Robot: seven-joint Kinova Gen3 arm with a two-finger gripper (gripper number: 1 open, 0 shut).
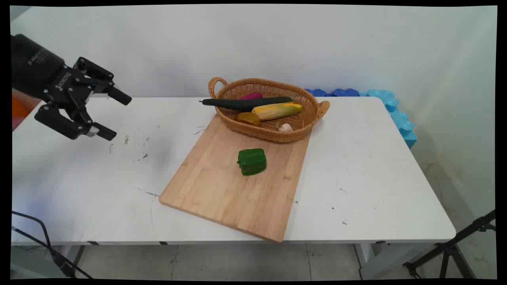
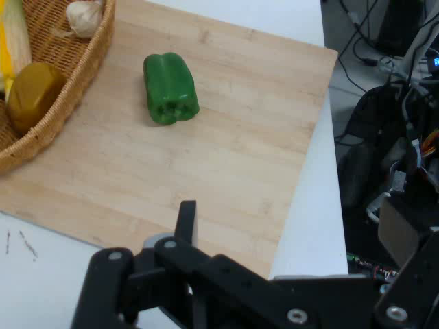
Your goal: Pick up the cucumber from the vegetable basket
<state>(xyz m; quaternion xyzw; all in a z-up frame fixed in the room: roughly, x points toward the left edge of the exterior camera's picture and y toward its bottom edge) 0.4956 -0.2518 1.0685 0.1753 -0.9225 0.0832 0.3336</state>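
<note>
Main view: fingers [image 1: 118, 116] spread, empty, above white counter [image 1: 376, 166] left part. Cutting board [image 1: 222, 190] well beyond fingertips, overhanging near edge; green pepper [image 1: 252, 161] on it, wicker basket [image 1: 307, 118] behind.

I'm in a robotics lab, not a kitchen: bare white wall [image 1: 277, 39], scuffed white tabletop [image 1: 356, 178] w/ staged veg props, blue foam blocks [image 1: 390, 105] at 2 o'clock, tripod legs [image 1: 455, 249] at 4 o'clock, cables & electronics [image 2: 398, 171] beside the tabletop's edge.
</note>
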